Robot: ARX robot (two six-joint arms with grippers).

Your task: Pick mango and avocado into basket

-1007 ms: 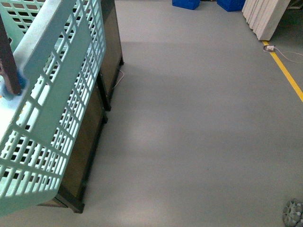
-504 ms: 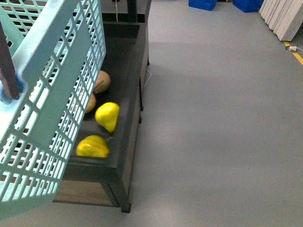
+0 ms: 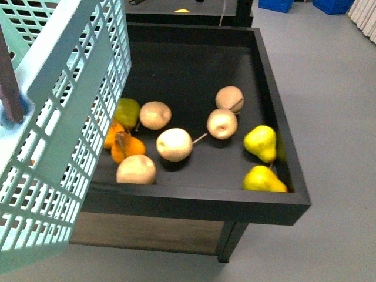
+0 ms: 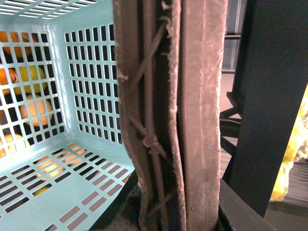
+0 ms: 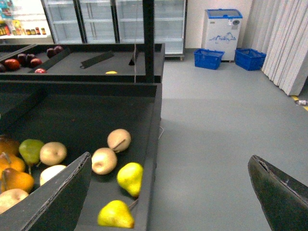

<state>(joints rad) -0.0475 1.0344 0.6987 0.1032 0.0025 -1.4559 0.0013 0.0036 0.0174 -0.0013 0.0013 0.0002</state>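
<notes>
Grey shop floor (image 3: pixel 329 88), with a black display tray (image 3: pixel 194 207) on legs straight ahead. At far left the light turquoise-blue slotted plastic basket (image 3: pixel 64 117) is held up, tilted, over the tray's left edge. Its brown-grey swing handles (image 4: pixel 159 120) are pressed together in the left gripper (image 4: pixel 202 144), jaws closed on them as far as can be seen. Nothing is seen on the basket floor.

By the left edge a green stemmed pear (image 3: pixel 127 111) and orange pears (image 3: pixel 126 144) are seen. Pale beige pears (image 3: pixel 174 144) are spread mid-tray, and two yellow pears (image 3: pixel 260 143) lie toward the near right corner.

Neither mango nor avocado can be made out. A small yellow object (image 5: pixel 111 72) in the bin beyond the far edge is too small to be identified.

Right gripper (image 5: pixel 171 163) is spread wide and empty, judged close to the near right corner.

Step judged: search/approach, nothing picked yet. Next: a target fruit must be located, then the right gripper brought down over it.
</notes>
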